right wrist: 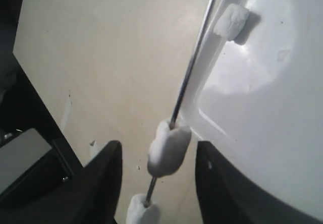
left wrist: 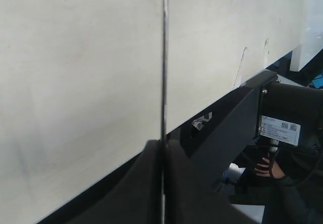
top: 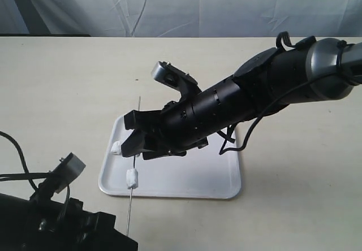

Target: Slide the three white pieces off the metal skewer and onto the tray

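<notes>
one white piece (right wrist: 231, 22) lies at the tray's (right wrist: 275, 118) rim.

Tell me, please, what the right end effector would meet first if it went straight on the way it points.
Probably the white piece on the skewer between the right end effector's open fingertips, though depth is unclear.
</notes>
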Tool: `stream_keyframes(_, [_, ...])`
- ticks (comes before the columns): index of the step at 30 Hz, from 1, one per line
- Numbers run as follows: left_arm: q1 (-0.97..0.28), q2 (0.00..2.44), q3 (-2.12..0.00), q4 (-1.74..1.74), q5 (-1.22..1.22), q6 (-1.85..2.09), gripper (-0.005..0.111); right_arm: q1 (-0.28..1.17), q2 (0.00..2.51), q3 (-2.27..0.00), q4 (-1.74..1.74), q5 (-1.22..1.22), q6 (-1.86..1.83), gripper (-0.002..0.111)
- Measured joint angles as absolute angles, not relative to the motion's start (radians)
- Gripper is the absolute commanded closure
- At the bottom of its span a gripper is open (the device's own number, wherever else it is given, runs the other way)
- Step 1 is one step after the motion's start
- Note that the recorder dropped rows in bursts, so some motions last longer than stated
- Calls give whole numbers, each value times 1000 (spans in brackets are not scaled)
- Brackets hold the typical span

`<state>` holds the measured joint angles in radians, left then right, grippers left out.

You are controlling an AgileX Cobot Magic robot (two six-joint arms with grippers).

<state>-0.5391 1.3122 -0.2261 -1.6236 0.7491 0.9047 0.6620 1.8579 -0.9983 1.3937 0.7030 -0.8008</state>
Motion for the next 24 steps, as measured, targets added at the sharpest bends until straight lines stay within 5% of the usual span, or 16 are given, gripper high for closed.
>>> stream_keyframes(3, [-539, 1312, -226, -1637, 764, 916, 107, 662, 1858, -998, 1376, 706, -801, 83])
stream_keyframes(24, [-539, 1312, -169, -1622, 876, 924, 107, 662, 1858, -998, 1368, 596, -801, 83])
